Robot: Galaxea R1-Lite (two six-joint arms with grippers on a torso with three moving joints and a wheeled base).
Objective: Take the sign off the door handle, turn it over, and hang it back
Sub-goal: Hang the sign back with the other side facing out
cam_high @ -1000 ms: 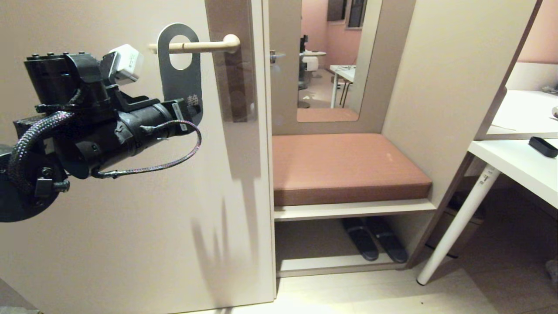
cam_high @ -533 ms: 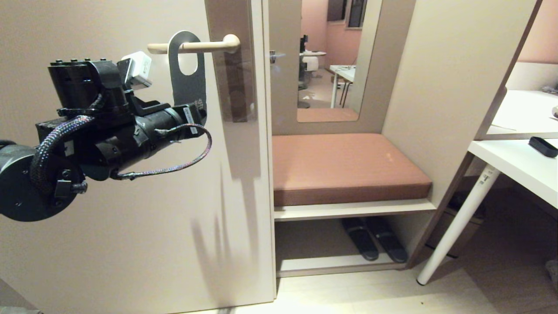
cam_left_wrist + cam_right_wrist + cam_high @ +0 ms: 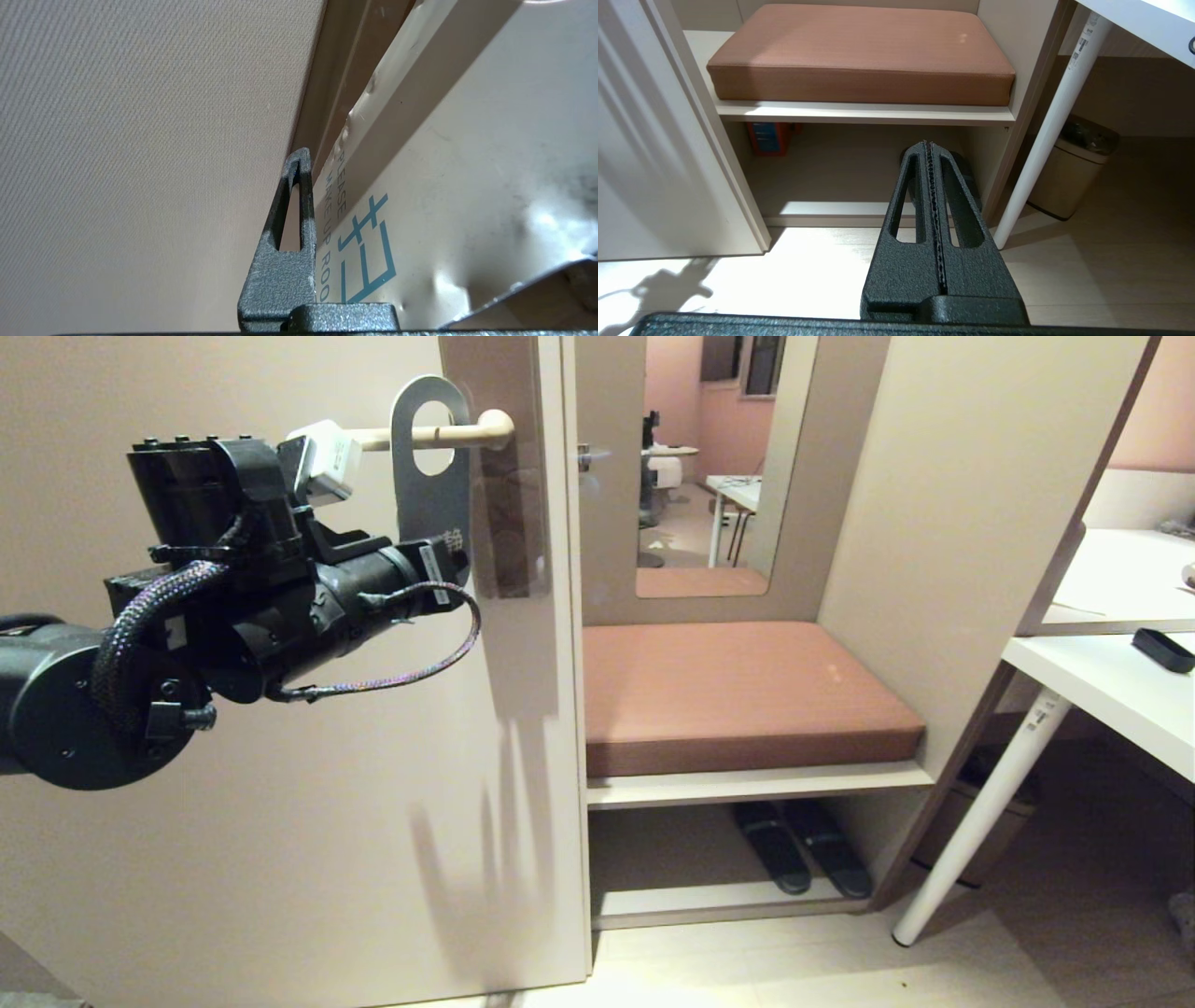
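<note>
Sign [image 3: 431,476]: upper centre-left of the head view, its round hole threaded on the door handle [image 3: 439,433]. A second ago it hung near the lever's free tip; now it sits well along the lever, just beside the brown backplate [image 3: 509,523].

Visible faces: the dark side looks toward the head camera; the left wrist view shows the pale side [image 3: 467,186] with teal "MAKE UP ROOM" lettering, facing the door [image 3: 233,803].

Left gripper [image 3: 452,553]: left of centre in the head view, at the sign's lower end. The fingers are nearly pressed together and pinch the card's bottom edge; one finger [image 3: 292,224] lies flat against the printed face, the other is hidden behind the card.

Change: arm and card have shifted together toward the right of the frame and slightly up, carrying the hole inward along the lever.

Meaning for the task: the card appears to be in its re-hanging stage, not its removal, though which face originally looked outward cannot be judged here. Probably what remains is to let go and draw the arm back.

Risk: the card stands somewhat tilted, so it may swing when released.

Right gripper [image 3: 934,224]: parked low, pointing about level toward the open compartment under the cushioned shelf [image 3: 859,112]; fingers pressed fully together, holding nothing.
</note>
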